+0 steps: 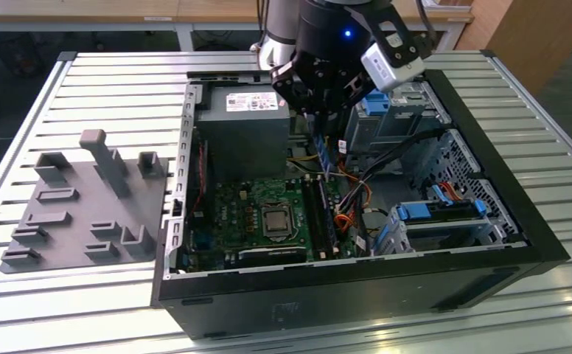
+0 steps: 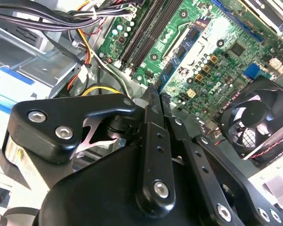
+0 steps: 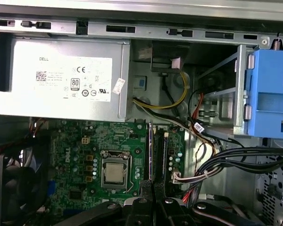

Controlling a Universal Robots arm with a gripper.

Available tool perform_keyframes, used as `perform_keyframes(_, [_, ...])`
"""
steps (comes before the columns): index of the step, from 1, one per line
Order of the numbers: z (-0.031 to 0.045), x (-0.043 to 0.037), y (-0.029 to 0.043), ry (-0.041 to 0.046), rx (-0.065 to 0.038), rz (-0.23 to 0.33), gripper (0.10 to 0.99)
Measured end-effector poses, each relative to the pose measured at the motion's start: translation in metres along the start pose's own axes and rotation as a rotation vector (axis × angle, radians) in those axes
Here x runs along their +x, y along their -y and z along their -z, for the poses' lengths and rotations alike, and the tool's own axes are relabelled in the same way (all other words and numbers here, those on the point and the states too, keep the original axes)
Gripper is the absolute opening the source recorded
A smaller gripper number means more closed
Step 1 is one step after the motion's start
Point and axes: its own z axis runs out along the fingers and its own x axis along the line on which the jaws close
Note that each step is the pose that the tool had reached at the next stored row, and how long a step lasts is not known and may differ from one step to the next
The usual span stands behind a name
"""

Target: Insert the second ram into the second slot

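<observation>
My gripper [image 1: 318,124] hangs over the open computer case [image 1: 522,214], above the far end of the motherboard [image 1: 256,214]. It is shut on the second ram [image 1: 323,153], a thin dark-blue stick that hangs edge-on below the fingers. The long black memory slots [image 1: 318,212] lie just nearer the camera than the stick, beside the processor socket [image 1: 273,220]. In both wrist views the black fingers [image 2: 151,101] [image 3: 141,205] stand pressed close together, in line with the slots [image 2: 144,33] [image 3: 153,150]. I cannot tell which slots are filled.
A grey power supply [image 1: 242,129] [image 3: 61,77] fills the case's far corner. Cable bundles [image 1: 355,184] [image 3: 217,162] run beside the slots. Light-blue drive-bay latches [image 1: 429,210] [image 3: 271,94] sit toward the exterior view's right. A fan [image 2: 254,125] borders the board. A grey fixture [image 1: 79,206] lies outside the case.
</observation>
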Motion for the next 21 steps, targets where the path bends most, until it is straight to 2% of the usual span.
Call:
perform_keyframes(12, [-0.0062,0.0001,0.0003,0.0,0.0,-0.001,0.129])
perform_keyframes(21, [-0.0164,0.0,0.0018,0.0,0.0,-0.001,0.129])
